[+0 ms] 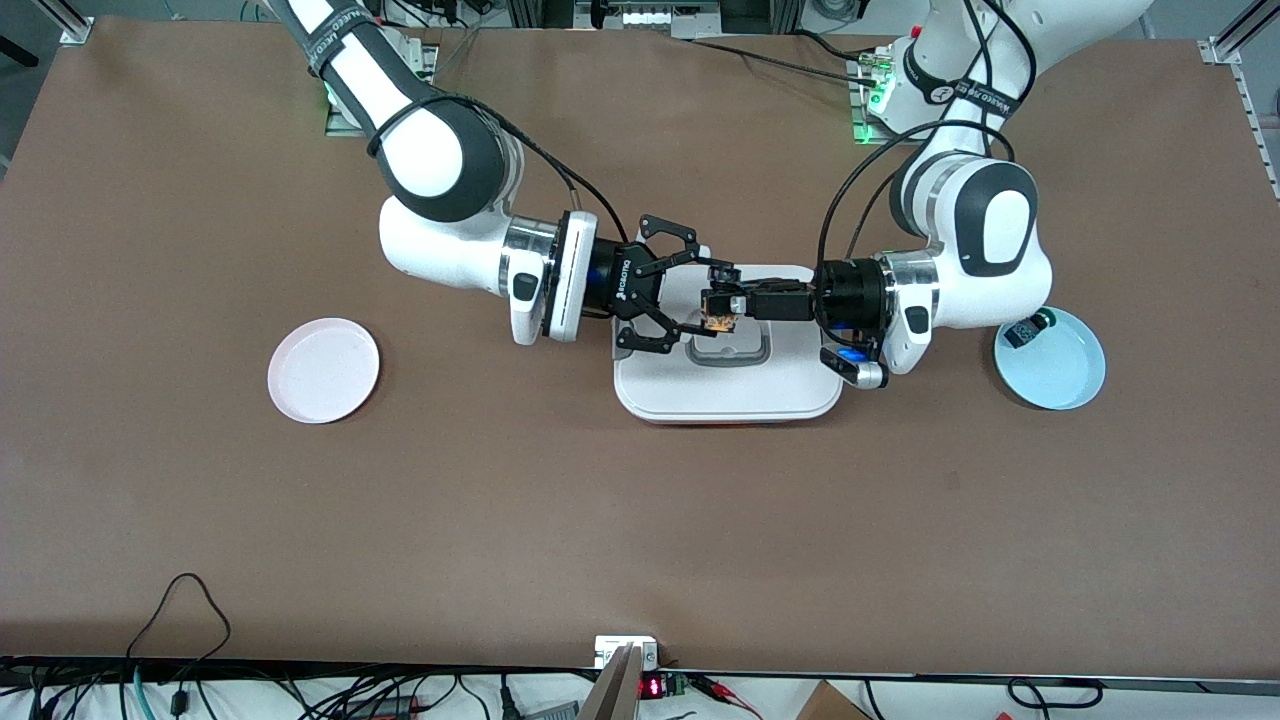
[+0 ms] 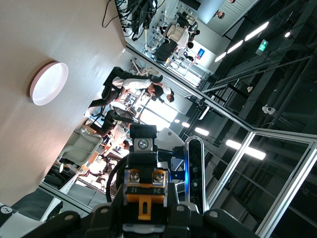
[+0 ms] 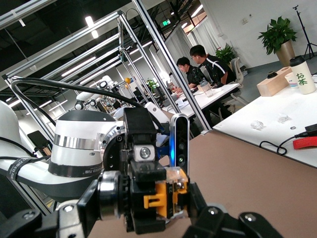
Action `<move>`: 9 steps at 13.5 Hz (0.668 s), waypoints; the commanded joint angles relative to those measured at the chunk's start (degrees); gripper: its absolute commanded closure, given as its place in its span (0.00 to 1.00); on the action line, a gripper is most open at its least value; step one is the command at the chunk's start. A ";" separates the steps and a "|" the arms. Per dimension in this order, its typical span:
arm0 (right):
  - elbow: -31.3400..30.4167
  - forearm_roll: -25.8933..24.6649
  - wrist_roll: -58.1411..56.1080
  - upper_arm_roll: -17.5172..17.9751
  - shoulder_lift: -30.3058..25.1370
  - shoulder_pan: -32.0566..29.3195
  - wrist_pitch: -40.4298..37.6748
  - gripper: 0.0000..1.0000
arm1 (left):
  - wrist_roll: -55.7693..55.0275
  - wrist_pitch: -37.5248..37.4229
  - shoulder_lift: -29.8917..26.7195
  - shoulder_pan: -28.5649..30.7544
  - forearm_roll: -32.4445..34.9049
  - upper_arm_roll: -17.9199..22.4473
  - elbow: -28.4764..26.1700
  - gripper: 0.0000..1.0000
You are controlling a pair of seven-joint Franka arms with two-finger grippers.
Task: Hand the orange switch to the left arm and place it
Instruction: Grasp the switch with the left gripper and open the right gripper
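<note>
The orange switch [image 1: 718,312], a small black part with an orange piece, hangs in the air over the lid of the white box [image 1: 730,390]. Both grippers meet on it there. My right gripper [image 1: 708,300] reaches in from the right arm's end, and its spread fingers are shut on the ends of the switch [image 3: 166,198]. My left gripper [image 1: 730,303] comes from the left arm's end and is clamped on the switch's body [image 2: 144,191]. In the left wrist view, dark fingers [image 2: 101,218] press against both sides of the switch.
A pink plate [image 1: 323,370] lies toward the right arm's end of the table and also shows as the pink plate [image 2: 48,83] in the left wrist view. A blue plate [image 1: 1060,375] at the left arm's end holds a small black component with a green top [image 1: 1030,328].
</note>
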 commanded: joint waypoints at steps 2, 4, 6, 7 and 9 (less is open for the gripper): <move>0.92 1.09 -1.07 0.43 0.25 -0.41 0.09 0.00 | 0.72 -0.31 -0.46 0.80 -1.54 -0.57 -0.38 0.86; 1.09 0.91 1.12 0.34 -0.45 -1.89 0.00 0.00 | 0.81 -0.31 -0.46 0.80 -0.85 -0.48 0.15 0.86; 0.83 -0.49 3.94 0.17 -2.20 -5.05 -4.71 0.00 | 0.80 -0.39 -0.81 0.80 -0.67 -0.22 0.24 0.86; -0.13 -2.41 4.12 0.08 -2.64 -7.85 -8.84 0.00 | 0.80 -0.40 -1.16 0.80 0.64 -0.05 0.24 0.86; -1.63 -10.99 7.18 -0.01 -3.53 -15.57 -20.24 0.00 | 0.72 -0.40 -1.17 2.81 9.74 -0.22 1.64 0.86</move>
